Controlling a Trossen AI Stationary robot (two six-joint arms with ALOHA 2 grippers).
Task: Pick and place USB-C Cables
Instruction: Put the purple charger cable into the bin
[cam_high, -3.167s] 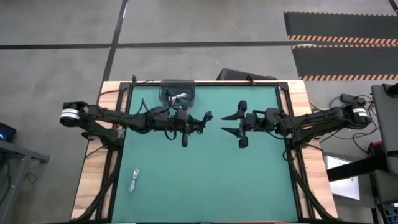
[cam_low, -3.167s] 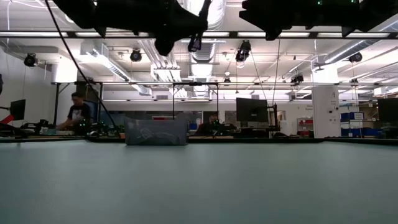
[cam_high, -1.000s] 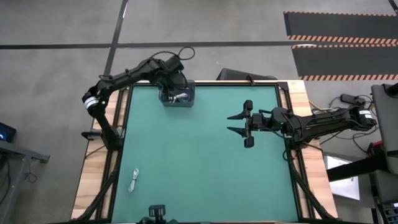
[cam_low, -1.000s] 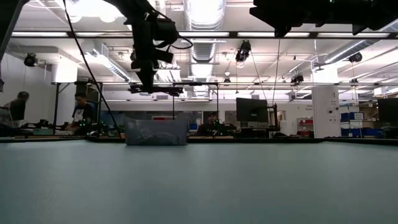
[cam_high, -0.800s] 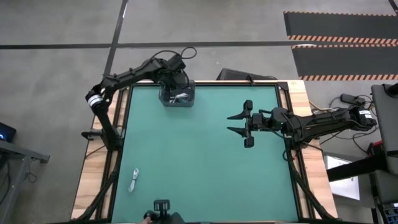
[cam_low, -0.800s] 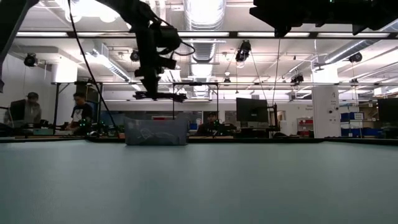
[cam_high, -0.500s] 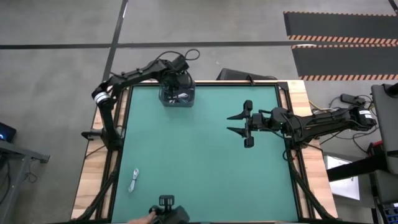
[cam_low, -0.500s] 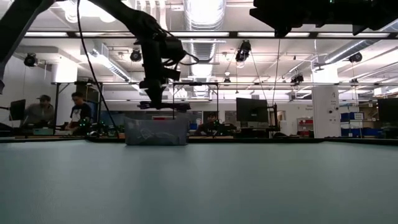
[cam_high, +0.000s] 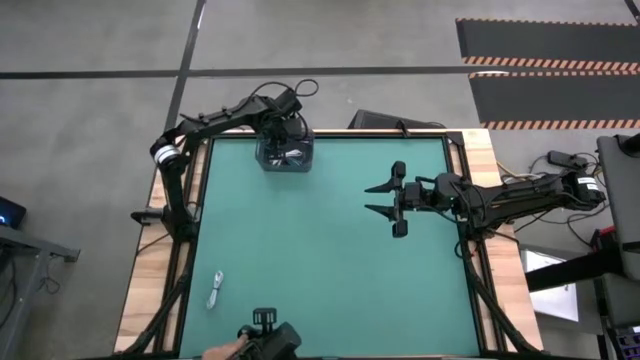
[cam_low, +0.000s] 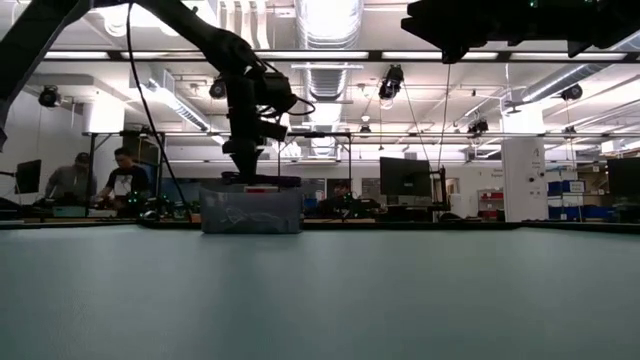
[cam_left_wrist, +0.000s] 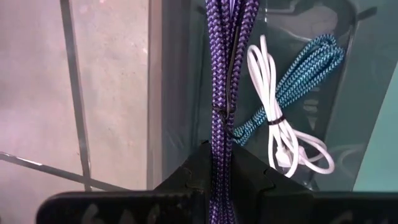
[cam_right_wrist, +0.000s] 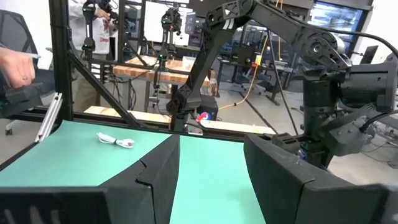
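Note:
My left gripper (cam_high: 286, 140) hangs over a clear bin (cam_high: 308, 162) at the table's far edge, pointing down, shut on a dark blue-purple braided cable bundle (cam_left_wrist: 227, 74). In the low view it (cam_low: 250, 176) stands just above the bin's rim (cam_low: 250, 192). A teal cable (cam_left_wrist: 306, 71) and a white cable (cam_left_wrist: 277, 124) lie on the bin's floor. Another white cable (cam_high: 214, 290) lies on the mat near the near-left corner, also visible in the right wrist view (cam_right_wrist: 116, 140). My right gripper (cam_high: 386, 199) hovers open over the mat's right half. My left gripper pinches the purple cable bundle between its two fingers near the middle of the bundle (cam_left_wrist: 225, 163), coming from above and pointing down. The fingers lie across the bundle. It stretches out across the bin; whether it touches the floor, I cannot tell.
A person's hand holding a black object (cam_high: 265, 340) is at the table's near edge. Black frame rails run along the table's sides (cam_high: 190, 250). The middle of the green mat (cam_high: 320, 260) is bare. People sit at benches in the room behind (cam_low: 120, 180).
My left gripper has moved toward the table's far edge and come down over the bin, carrying the purple cable until it sits just above the rim. A hand with a black object has come in at the near edge.

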